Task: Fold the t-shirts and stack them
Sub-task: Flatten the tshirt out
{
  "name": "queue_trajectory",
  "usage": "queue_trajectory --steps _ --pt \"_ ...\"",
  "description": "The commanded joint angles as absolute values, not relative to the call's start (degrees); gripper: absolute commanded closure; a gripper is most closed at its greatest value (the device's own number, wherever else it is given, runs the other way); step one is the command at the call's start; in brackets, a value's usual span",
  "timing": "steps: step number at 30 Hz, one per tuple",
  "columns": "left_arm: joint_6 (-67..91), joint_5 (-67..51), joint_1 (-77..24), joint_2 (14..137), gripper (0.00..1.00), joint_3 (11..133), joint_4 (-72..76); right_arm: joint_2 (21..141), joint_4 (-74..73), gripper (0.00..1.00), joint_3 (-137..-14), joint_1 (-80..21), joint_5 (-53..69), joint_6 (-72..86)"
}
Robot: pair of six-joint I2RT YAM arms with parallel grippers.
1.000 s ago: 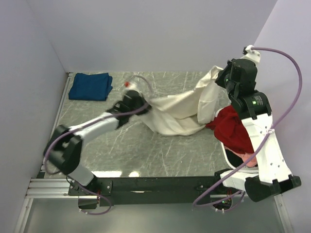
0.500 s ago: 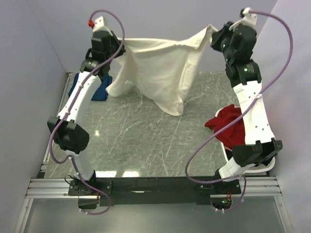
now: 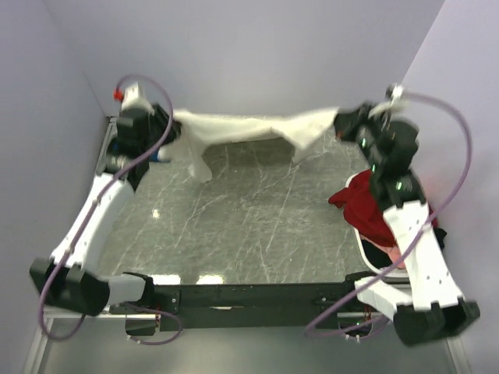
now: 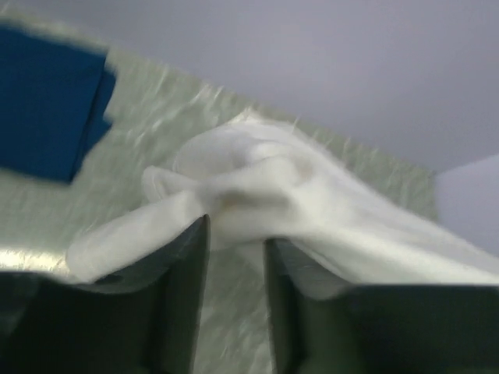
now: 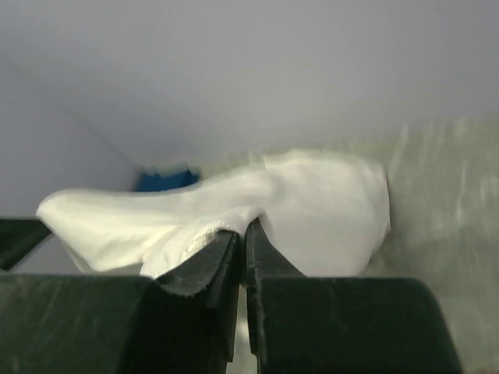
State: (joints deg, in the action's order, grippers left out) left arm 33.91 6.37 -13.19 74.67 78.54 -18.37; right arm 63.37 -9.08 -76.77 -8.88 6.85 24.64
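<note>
The cream-white t-shirt (image 3: 249,128) is seen as soft, matt cloth, creased and slightly fuzzy at its edge. The dark blue t-shirt (image 4: 47,101) and the red t-shirt (image 3: 371,204) are shown in the same matt cloth. The table top (image 3: 234,226) is finished smooth and glossy, veined like marble, with glints of light. The arm shells (image 3: 97,210) are made of smooth white plastic. The rail (image 3: 78,314) is bare metal.

No readable text, no labels, no brands, no numbers (views partly blurred), nothing legible anywhere
</note>
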Motion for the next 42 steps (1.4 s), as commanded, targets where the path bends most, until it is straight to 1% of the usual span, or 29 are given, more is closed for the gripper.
queue_trajectory --steps 1,2,3,4,5,7,8,10,12,14,17,23,26,31,36,42 --pt "41.56 7.38 -12.66 63.92 0.47 59.68 -14.86 53.30 -1.68 0.88 -55.07 -8.26 12.57 31.19" --pt "43.14 6.69 -12.66 59.11 0.33 55.41 -13.37 51.70 -1.32 0.71 -50.58 -8.35 13.44 32.68" --pt "44.29 5.81 -12.66 56.89 0.30 51.54 -12.49 50.37 -1.14 0.64 -43.23 -8.35 15.36 32.70" --pt "45.25 5.63 -12.66 54.95 0.28 45.33 -12.13 48.45 -3.32 0.58 -40.54 -8.35 15.29 32.87" --pt "46.66 6.58 -12.66 52.06 0.24 43.00 -13.00 47.56 -4.30 0.52 -35.82 -8.44 15.55 32.96" --pt "48.77 6.59 -12.57 49.76 0.22 37.91 -13.71 44.58 -7.27 0.49 -32.27 -8.35 15.13 33.13" --pt "52.00 8.77 -12.57 47.92 0.21 36.66 -14.58 43.43 -7.73 0.47 -29.65 -8.44 15.12 33.92" --pt "55.27 9.58 -12.57 46.50 0.22 33.51 -15.64 40.45 -7.65 0.45 -27.52 -8.35 16.60 34.45" --pt "59.66 9.41 -12.57 45.18 0.24 31.22 -16.08 38.94 -8.26 0.43 -26.02 -8.35 16.52 35.77" --pt "62.13 9.84 -12.57 44.91 0.24 30.15 -17.40 37.80 -8.35 0.43 -25.49 -8.44 16.87 36.03" --pt "66.96 12.39 -12.57 44.91 0.29 28.39 -22.40 38.05 -8.88 0.43 -25.05 -8.44 16.17 35.69" --pt "74.70 15.73 -12.57 42.72 0.37 24.70 -31.79 42.71 -9.23 0.43 -26.28 -8.44 14.94 34.98" --pt "78.13 17.58 -12.66 41.84 0.38 24.00 -36.02 44.56 -8.09 0.43 -26.80 -8.53 15.20 35.24" --pt "78.75 17.05 -12.66 42.62 0.40 23.56 -38.93 47.28 -6.68 0.44 -27.16 -8.44 15.03 35.42" --pt "77.96 14.07 -12.92 44.65 0.44 21.19 -37.01 49.30 -5.98 0.44 -27.42 -8.44 14.06 35.33" --pt "78.31 15.90 -14.94 46.67 0.44 19.86 -37.00 50.97 -5.10 0.45 -27.69 -8.52 13.27 35.42"
